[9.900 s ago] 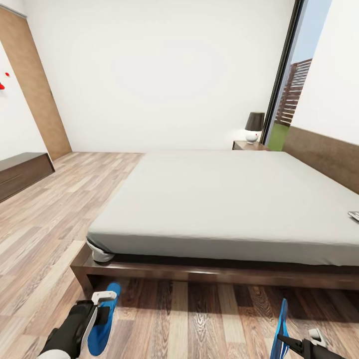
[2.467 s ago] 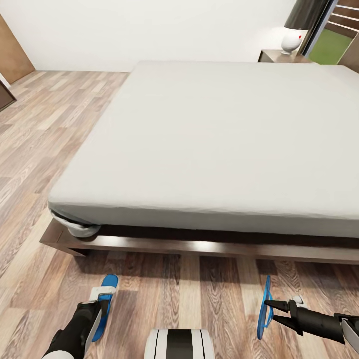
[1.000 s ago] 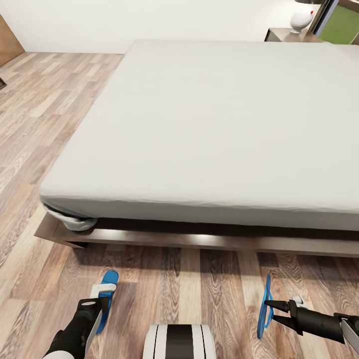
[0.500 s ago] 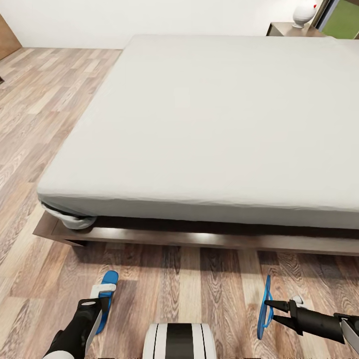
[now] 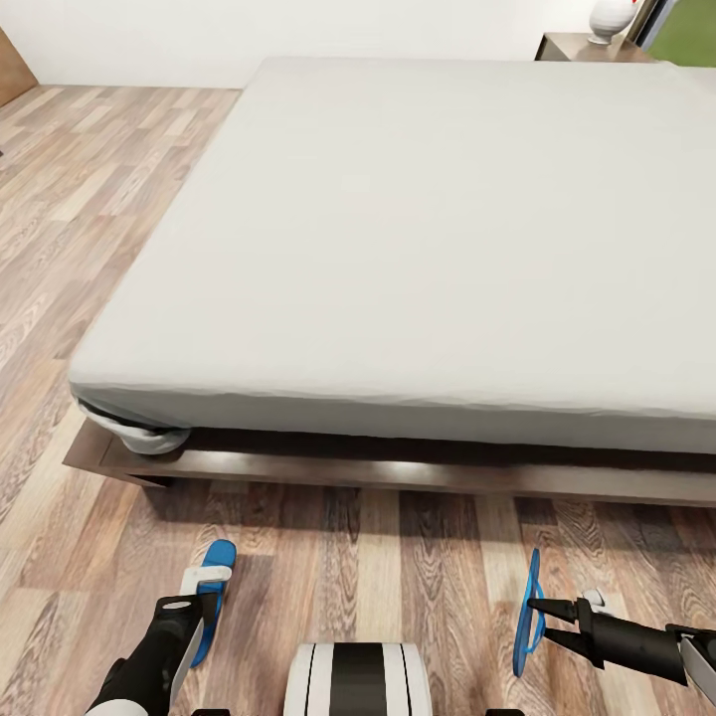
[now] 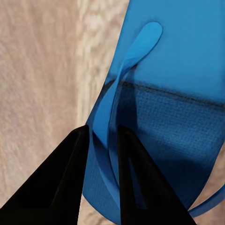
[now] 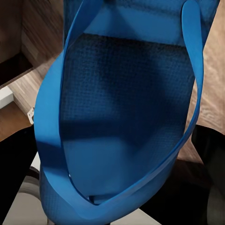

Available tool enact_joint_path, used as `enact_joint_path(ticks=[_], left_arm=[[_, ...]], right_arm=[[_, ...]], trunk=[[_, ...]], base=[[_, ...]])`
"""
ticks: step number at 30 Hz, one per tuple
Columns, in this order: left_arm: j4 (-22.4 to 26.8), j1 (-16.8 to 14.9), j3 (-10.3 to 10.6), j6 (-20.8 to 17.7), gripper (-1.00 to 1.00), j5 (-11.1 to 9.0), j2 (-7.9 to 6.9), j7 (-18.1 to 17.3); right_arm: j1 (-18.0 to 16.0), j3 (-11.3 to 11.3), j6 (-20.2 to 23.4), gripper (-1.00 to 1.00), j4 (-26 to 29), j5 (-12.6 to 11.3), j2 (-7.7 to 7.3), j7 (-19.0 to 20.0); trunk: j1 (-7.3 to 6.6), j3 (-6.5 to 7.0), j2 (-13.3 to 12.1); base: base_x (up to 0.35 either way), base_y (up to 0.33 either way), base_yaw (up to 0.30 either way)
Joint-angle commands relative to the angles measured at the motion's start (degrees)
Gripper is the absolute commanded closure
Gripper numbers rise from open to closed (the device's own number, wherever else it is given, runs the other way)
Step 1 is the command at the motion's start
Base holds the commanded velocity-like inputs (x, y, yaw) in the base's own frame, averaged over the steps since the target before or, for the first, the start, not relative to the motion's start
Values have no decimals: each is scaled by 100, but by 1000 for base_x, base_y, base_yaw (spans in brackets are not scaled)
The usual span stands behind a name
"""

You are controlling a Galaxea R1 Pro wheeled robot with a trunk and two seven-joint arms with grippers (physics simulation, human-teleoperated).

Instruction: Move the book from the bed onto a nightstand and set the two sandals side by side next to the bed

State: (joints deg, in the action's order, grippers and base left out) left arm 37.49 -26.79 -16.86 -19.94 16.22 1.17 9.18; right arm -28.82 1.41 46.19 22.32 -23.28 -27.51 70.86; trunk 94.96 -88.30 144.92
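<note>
No writing could be read anywhere. The left hand point(image 6: 101, 140) was clenched on a strap of one blue sandal point(image 5: 211, 607), held low over the wood floor point(image 5: 378, 557). The right hand point(image 5: 535, 604) gripped the other sandal point(image 5: 525, 617) on edge. Ahead stood the bed point(image 5: 418, 239), its mattress bare; beyond its far corner stood a nightstand point(image 5: 587, 46) carrying a white lamp base point(image 5: 609, 17).

I'm seeing both blue sandals hanging off the floor: left sandal point(image 5: 212, 597) lying flat-side up in my left hand point(image 5: 194, 609), right sandal point(image 5: 526, 625) hanging edge-on from my right hand point(image 5: 540, 607). The bed point(image 5: 418, 249) is lying bare just ahead, nightstand point(image 5: 587, 45) sitting at its far corner.
</note>
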Motion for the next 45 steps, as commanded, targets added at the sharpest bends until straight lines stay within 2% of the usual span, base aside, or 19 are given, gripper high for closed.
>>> enact_joint_path(ticks=[1,8,32,39,45], left_arm=[[11,-1,-20,-28,100,34,6,5],[8,-1,-20,-36,100,33,6,5],[10,-1,-20,-37,100,39,6,5],[11,-1,-20,-37,100,39,6,11],[10,-1,-20,-37,100,39,6,11]], right_arm=[[-1,12,39,100,0,-1,0,7],[-1,14,39,100,0,-1,2,7],[-1,8,4,100,9,-5,2,16],[-1,8,4,100,9,-7,3,16],[-1,8,4,100,9,-3,2,15]], trunk=[[-1,-3,1],[15,-136,9],[15,-136,9],[33,-291,19],[33,-291,19]], base=[[0,0,0],[0,0,0],[0,0,0],[0,0,0],[0,0,0]])
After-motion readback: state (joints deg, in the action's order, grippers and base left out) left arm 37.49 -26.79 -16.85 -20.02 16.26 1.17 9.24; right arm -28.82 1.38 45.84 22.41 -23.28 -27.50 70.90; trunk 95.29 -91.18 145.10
